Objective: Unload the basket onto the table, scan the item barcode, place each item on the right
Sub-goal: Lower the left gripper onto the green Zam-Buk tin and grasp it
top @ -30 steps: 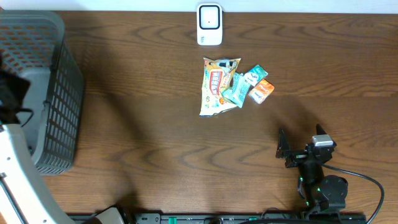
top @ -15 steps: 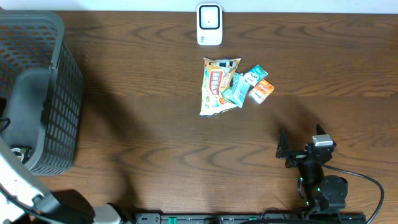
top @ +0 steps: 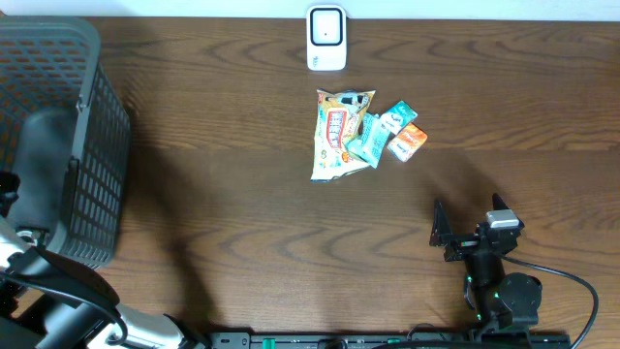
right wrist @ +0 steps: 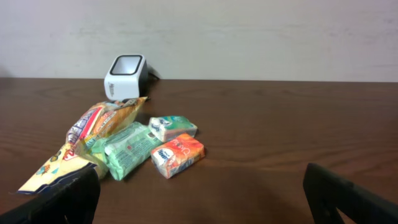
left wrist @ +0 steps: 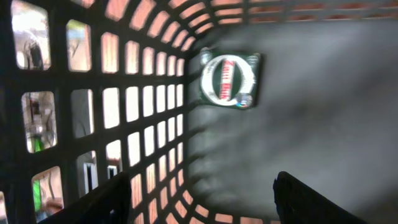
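Inside the grey mesh basket point(top: 97, 145) my left gripper point(left wrist: 199, 205) stands open, nothing between its fingers. Ahead of it, on the basket floor, lies a dark green packet point(left wrist: 229, 79) with a white ring logo. Mid-table lies a pile of items: a yellow snack bag point(top: 337, 136), a green pack point(top: 366, 141), a teal pack point(top: 395, 116) and an orange pack point(top: 408, 142). The white barcode scanner point(top: 326, 39) stands at the far edge behind them. My right gripper point(top: 469, 218) rests open near the front edge, facing the pile, with the orange pack point(right wrist: 178, 155) nearest.
The basket's lattice wall point(left wrist: 124, 106) rises close on the left of my left gripper. Bare brown table point(top: 242, 223) lies between the basket and the pile. A black cable point(top: 572, 291) trails from the right arm's wrist.
My left arm has shifted over the basket and now reaches down into it. The right arm and the pile have not moved.
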Tool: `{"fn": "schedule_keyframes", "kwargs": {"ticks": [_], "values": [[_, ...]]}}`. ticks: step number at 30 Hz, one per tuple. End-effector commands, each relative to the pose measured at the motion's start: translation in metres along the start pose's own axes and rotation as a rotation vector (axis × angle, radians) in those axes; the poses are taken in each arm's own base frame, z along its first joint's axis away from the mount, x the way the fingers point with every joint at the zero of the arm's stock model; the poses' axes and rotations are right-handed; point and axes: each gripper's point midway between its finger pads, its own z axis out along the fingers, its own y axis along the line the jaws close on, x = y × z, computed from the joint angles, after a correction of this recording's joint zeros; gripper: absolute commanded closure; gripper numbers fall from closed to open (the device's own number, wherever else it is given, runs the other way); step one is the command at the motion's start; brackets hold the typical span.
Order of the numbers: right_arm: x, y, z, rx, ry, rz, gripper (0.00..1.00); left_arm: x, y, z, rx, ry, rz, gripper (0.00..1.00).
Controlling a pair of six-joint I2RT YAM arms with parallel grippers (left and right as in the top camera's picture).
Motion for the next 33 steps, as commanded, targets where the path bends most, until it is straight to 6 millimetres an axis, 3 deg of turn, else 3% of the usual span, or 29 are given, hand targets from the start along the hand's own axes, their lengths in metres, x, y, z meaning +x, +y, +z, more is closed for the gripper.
{"fn": "schedule_keyframes", "kwargs": {"ticks": [1, 9, 27, 33], "values": [[0.001, 0.001, 0.0, 0.0, 0.002, -0.015, 0.01, 0.001, 0.014, 0.021, -0.054, 0.025, -0.082, 0.27], [0.001, 0.001, 0.0, 0.0, 0.002, -0.015, 0.01, 0.006, 0.007, 0.051, -0.036, 0.029, -0.053, 0.27], [0.001, 0.001, 0.0, 0.0, 0.002, -0.015, 0.01, 0.005, -0.008, 0.086, -0.014, 0.006, -0.019, 0.27], [0.001, 0.001, 0.0, 0.0, 0.002, -0.015, 0.01, 0.002, -0.012, 0.088, 0.0, -0.01, -0.026, 0.27]]}}
